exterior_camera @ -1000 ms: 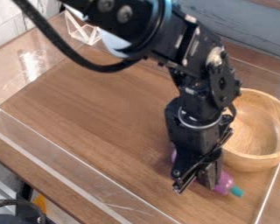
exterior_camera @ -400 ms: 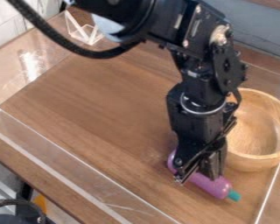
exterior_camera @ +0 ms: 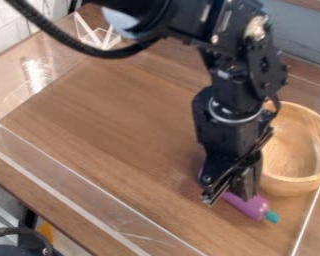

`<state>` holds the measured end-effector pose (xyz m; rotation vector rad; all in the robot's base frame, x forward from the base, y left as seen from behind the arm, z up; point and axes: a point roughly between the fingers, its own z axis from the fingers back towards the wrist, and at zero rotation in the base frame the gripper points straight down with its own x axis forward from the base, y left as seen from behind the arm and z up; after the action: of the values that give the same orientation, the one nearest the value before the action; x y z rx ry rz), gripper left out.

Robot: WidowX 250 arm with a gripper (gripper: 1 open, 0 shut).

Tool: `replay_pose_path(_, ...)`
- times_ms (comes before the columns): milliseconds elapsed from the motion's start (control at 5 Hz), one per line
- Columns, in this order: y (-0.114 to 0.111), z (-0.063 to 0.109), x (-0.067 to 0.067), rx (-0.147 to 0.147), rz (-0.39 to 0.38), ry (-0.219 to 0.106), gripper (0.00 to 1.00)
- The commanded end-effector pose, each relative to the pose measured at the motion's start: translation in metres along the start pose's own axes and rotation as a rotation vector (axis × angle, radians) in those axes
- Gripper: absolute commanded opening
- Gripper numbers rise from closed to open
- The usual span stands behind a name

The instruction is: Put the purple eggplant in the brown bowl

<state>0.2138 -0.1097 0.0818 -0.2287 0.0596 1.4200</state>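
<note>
My claw (exterior_camera: 227, 192) is open around the glossy, rounded purple eggplant (exterior_camera: 251, 207) near the front-right corner of the wood-grain desk (exterior_camera: 109, 130); the thick-rimmed round brown bowl (exterior_camera: 304, 150) sits just beside.

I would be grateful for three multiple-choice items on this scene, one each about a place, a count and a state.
1. Where is the purple eggplant?
A. outside the brown bowl, at the tips of the gripper
B. inside the bowl
C. balanced on the bowl's rim

2. How many bowls are on the table?
A. two
B. one
C. three

3. The gripper is:
A. wide open over the bowl
B. out of view
C. open around the eggplant

Answers: 1 A, the eggplant shows in front of the bowl's rim; 2 B, only one wooden bowl shows; 3 C, the fingers are apart around the eggplant.
</note>
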Motion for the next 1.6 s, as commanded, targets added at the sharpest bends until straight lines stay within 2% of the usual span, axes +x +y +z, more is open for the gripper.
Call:
replay_pose_path(0, -0.0135, 0.0189, -0.0076, -0.066, -0.002, 0.020, 0.00)
replay_pose_path(200, -0.0207, 0.0283, -0.0085, -0.087, 0.017, 0.028, 0.00)
replay_pose_path(1400, -0.0198, 0.0252, -0.0070, -0.105, 0.040, 0.016, 0.00)
